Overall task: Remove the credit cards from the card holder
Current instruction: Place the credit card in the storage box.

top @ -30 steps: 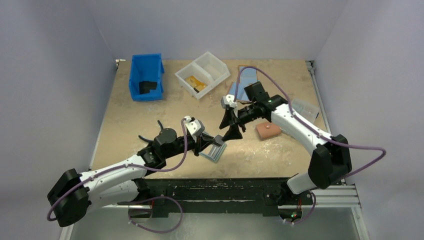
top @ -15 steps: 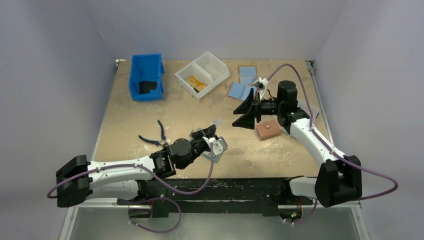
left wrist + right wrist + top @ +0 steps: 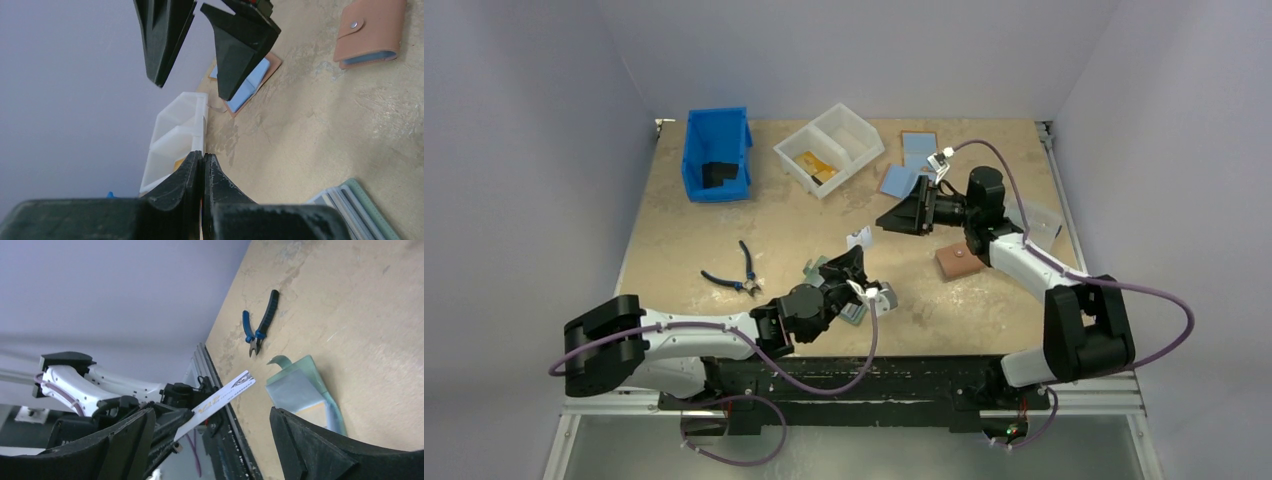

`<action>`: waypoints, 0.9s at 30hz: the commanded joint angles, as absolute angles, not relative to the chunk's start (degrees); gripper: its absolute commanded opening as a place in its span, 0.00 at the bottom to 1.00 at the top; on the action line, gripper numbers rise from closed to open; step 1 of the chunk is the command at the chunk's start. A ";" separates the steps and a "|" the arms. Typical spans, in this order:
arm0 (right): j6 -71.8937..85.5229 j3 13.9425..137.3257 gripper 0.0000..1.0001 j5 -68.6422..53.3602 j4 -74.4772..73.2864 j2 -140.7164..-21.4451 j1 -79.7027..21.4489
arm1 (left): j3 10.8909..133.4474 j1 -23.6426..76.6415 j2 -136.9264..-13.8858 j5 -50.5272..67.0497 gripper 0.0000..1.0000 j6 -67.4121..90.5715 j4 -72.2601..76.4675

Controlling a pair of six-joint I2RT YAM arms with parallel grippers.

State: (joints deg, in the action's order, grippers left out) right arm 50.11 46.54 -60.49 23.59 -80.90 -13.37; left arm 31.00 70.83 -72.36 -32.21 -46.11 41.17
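My left gripper (image 3: 852, 262) is shut on a white credit card (image 3: 859, 238) with gold lettering and holds it up above the table. The card (image 3: 220, 399) sticks out slanted from those black fingers. In the left wrist view the left gripper (image 3: 202, 159) has its jaws pressed together, with the card only a thin edge between them. The teal card holder (image 3: 867, 300) lies open on the table just below, its clear sleeves (image 3: 295, 390) showing. My right gripper (image 3: 900, 215) is wide open, faces the card from the right and touches nothing. The card lies just beyond its fingertips (image 3: 125, 440).
A white divided tray (image 3: 852, 130) at the back holds a tan-orange card (image 3: 814, 163). A blue bin (image 3: 716, 130) stands at the back left. Blue-handled pliers (image 3: 736, 270) lie to the left. A salmon-pink wallet (image 3: 960, 261) and light-blue wallets (image 3: 909, 165) lie near the right arm.
The left gripper has come up off the card holder with the white card in it and shifted right. The right gripper has opened wide and moved toward the back of the table.
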 commanded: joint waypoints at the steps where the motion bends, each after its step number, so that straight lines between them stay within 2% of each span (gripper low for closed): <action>1: 55.47 46.74 0.92 -58.37 24.65 -82.69 -16.51 | 33.02 71.75 -73.99 -32.49 0.00 -47.02 45.92; 5: 56.26 47.22 0.85 -59.07 24.29 -84.54 -18.99 | 33.81 72.19 -75.30 -31.96 0.00 -46.95 45.85; 7: 56.91 47.20 0.75 -59.71 25.27 -84.97 -19.80 | 34.20 72.31 -75.69 -31.74 0.00 -46.66 45.22; 9: 57.25 47.22 0.57 -60.28 26.03 -85.18 -19.85 | 34.29 72.33 -75.93 -31.79 0.00 -46.35 44.71; 12: 57.28 46.87 0.19 -60.45 28.11 -84.97 -19.71 | 34.04 72.33 -75.59 -31.30 0.00 -44.51 43.77; 13: 56.93 46.69 0.06 -60.39 28.43 -84.91 -19.65 | 34.03 72.33 -75.28 -30.83 0.04 -43.41 43.04; 14: 56.47 46.66 0.00 -60.44 28.50 -84.91 -19.50 | 34.02 72.33 -74.80 -30.01 0.17 -41.76 41.95; 17: 55.18 46.56 0.00 -60.07 29.22 -84.45 -18.43 | 34.10 72.27 -71.76 -25.35 0.60 -33.51 35.66; 18: 54.38 46.54 0.00 -60.10 29.63 -84.32 -18.13 | 34.45 72.20 -70.46 -23.55 0.66 -30.33 33.06; 21: 47.69 47.63 0.00 -58.56 28.35 -83.65 -17.83 | 36.90 69.61 -66.23 -16.54 0.75 -18.22 23.16; 25: 17.02 57.93 0.00 -47.94 6.95 -84.01 -17.97 | 42.34 56.14 -61.24 -4.28 0.83 0.29 9.21; 27: 6.95 62.71 0.00 -40.78 1.46 -85.40 -18.36 | 45.52 49.38 -60.79 -1.32 0.89 5.86 3.23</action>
